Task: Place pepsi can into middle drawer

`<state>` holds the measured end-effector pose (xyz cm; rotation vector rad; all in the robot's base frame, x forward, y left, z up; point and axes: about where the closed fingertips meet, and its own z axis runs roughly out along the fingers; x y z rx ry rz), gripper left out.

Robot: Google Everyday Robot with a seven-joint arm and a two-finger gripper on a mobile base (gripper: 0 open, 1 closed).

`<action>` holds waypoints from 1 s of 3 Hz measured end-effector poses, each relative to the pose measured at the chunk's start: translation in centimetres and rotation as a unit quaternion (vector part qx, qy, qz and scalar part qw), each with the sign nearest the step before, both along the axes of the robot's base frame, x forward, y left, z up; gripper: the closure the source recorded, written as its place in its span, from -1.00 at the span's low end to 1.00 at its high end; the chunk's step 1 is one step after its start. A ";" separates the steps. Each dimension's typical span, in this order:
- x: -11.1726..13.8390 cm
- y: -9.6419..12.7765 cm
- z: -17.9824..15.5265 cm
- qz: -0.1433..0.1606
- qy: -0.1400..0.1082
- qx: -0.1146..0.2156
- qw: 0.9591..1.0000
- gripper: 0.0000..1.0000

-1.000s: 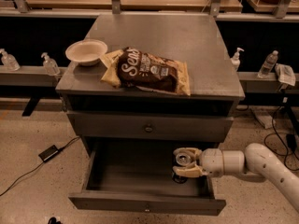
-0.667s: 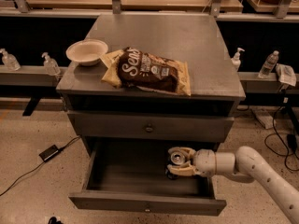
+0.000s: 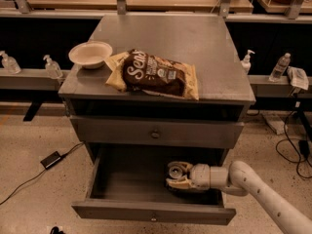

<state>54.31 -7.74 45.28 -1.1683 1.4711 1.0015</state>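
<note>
Grey metal middle drawer (image 3: 146,211) stands open, so I have a clear well to drop into. My gripper (image 3: 176,176) is inside the drawer, right of its centre, with the arm (image 3: 258,186) reaching in over the drawer's right side. The fingers are opening around the pepsi can (image 3: 174,170). It's upright, silver top up, low over the drawer floor; can't tell if it touches. An upright release makes sense: it sets down flat and won't roll. Just above the drawer is the shut top drawer (image 3: 156,133), set back behind the arm. Higher above the drawer sit the chip bag (image 3: 156,74) and white bowl (image 3: 90,54), well clear. On the floor left of the drawer lies a power brick (image 3: 50,159).
</note>
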 end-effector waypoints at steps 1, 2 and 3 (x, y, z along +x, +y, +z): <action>0.0 0.3 -0.2 0.002 0.001 0.000 1.000 0.19; 0.0 0.5 -0.2 0.004 0.001 0.001 1.000 -0.28; -0.1 0.9 -0.2 0.006 0.002 0.002 1.000 -0.89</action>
